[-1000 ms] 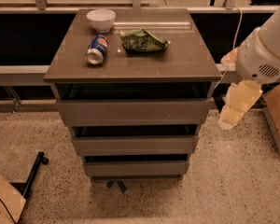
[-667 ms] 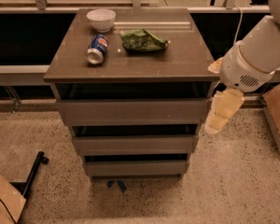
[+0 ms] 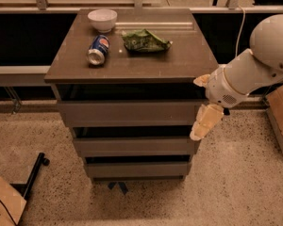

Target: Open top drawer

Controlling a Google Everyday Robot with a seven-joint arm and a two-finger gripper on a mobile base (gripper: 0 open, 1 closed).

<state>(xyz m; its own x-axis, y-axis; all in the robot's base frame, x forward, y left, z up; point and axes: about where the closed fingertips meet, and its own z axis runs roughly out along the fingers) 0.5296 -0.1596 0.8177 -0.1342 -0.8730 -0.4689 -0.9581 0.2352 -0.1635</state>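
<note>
Gripper (image 3: 205, 121) just beside right end of top drawer (image 3: 127, 113) front.

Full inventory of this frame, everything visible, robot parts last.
Cabinet: 1, grey-brown, centre.
Top drawer: 1, grey-brown, under tabletop.
Lower drawers: 2, grey, stacked below.
Bowl: 1, white, tabletop back left.
Soda can: 1, blue, lying before bowl.
Snack bag: 1, green, tabletop middle.
Right box: 1, brown, floor far right.
Left box: 1, brown, bottom-left corner.
Arm: 1, white, entering from right.
Pincer: 1, cream, by top drawer's right end.
</note>
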